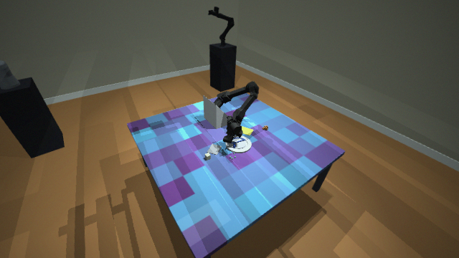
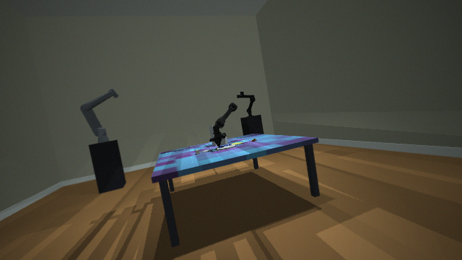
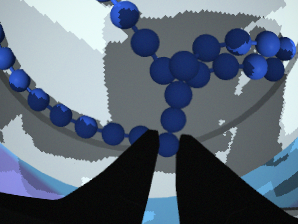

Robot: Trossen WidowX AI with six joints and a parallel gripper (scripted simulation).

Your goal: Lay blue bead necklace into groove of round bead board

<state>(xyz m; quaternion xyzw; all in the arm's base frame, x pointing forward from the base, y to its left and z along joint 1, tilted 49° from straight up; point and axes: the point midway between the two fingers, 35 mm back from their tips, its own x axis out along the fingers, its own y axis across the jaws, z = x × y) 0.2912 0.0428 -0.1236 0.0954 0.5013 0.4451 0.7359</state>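
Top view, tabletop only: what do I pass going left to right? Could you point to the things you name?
Small pale cube (image 1: 207, 156) → whitish angular piece (image 1: 214, 149) → round bead board (image 1: 247, 146) → small orange-brown object (image 1: 265, 127) (image 2: 254, 139).

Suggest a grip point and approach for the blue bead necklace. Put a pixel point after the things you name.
I'd keep the bead between the tips of the gripper (image 1: 233, 142) (image 2: 219, 145) (image 3: 169, 134): from above, one finger each side. The blue bead necklace (image 1: 241, 140) (image 3: 173, 120) bunches and doubles further in, so gripping there would probably snag several beads.

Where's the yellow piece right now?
Top view: the yellow piece lies on the table just behind the bead board, right of the gripper.
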